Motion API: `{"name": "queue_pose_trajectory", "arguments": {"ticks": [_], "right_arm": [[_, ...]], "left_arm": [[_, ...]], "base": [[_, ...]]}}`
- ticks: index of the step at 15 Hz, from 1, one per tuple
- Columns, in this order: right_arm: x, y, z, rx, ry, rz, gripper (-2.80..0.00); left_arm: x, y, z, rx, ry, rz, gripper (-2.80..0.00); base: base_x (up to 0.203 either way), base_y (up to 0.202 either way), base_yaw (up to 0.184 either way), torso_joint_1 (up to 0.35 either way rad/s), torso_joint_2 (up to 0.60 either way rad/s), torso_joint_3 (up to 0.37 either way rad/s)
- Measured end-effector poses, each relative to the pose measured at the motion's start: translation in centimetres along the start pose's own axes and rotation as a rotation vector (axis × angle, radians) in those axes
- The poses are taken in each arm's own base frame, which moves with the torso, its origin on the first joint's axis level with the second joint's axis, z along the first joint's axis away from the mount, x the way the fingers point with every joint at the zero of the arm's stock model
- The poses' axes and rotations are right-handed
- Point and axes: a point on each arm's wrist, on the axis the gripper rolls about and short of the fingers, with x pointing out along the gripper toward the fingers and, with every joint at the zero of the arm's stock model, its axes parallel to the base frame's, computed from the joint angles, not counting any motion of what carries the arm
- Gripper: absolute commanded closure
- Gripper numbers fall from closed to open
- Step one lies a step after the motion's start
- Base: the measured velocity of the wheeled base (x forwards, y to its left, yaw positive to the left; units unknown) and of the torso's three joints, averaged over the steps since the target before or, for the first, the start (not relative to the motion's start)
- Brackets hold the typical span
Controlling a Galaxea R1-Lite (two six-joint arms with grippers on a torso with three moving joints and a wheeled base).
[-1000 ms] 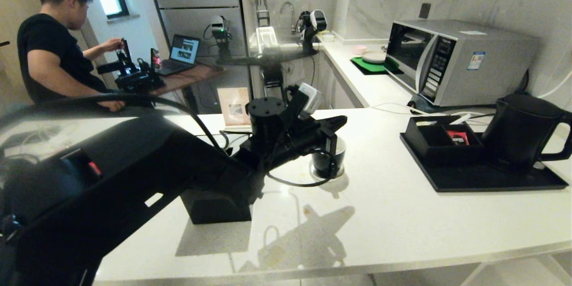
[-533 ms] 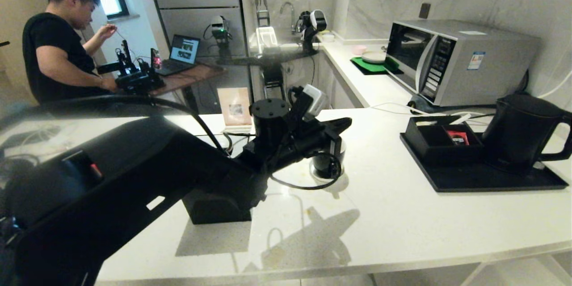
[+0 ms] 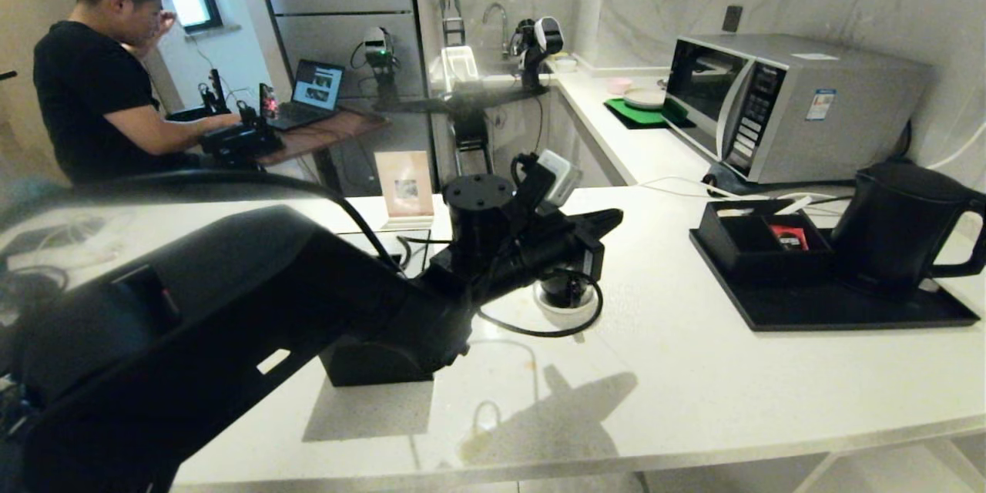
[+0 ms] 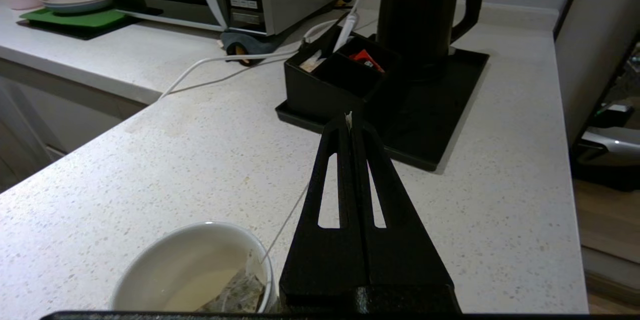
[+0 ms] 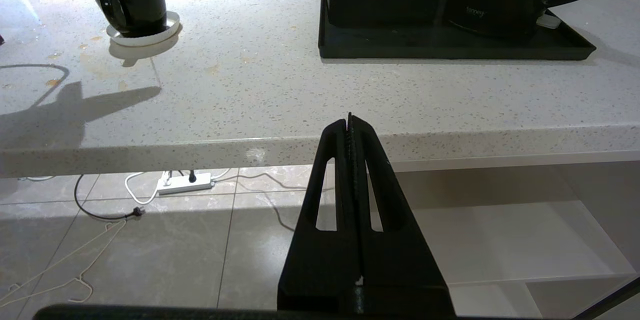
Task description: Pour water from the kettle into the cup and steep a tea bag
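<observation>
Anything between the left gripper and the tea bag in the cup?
Nothing visible. The left gripper is shut on the string's tag, and the string runs freely down over the rim of the cup to the tea bag, which sits in the pale liquid. The kettle stands apart on its tray.

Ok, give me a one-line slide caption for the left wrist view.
Left gripper shut on the tea bag's string, tea bag steeping in the cup; kettle stands on its tray.

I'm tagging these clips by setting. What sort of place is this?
Most likely a kitchen or kitchenette used for robot testing: a microwave on a stone counter, a sink tap, and a kettle.
</observation>
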Motion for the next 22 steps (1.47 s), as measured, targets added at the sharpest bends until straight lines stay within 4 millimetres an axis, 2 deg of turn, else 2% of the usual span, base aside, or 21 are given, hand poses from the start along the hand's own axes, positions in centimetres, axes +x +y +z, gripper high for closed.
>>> {"name": "queue_pose_trajectory", "arguments": {"ticks": [8,13,22], "right_arm": [[0.0,0.0,0.0,0.000,0.000,0.000,0.00],[0.0,0.0,0.0,0.000,-0.001,0.000,0.00],[0.0,0.0,0.0,0.000,0.000,0.000,0.00]], "left_arm": [[-0.2,0.1,-0.6,-0.004,0.017,0.004,0.00],[-0.1,0.4,-0.2,0.002,0.003,0.010,0.00],[0.8,1.1,3.3,0.041,-0.107,0.015,0.00]], "base": [[0.000,0.000,0.000,0.000,0.00,0.000],[0.000,0.000,0.000,0.000,0.00,0.000],[0.000,0.000,0.000,0.000,0.00,0.000]]}}
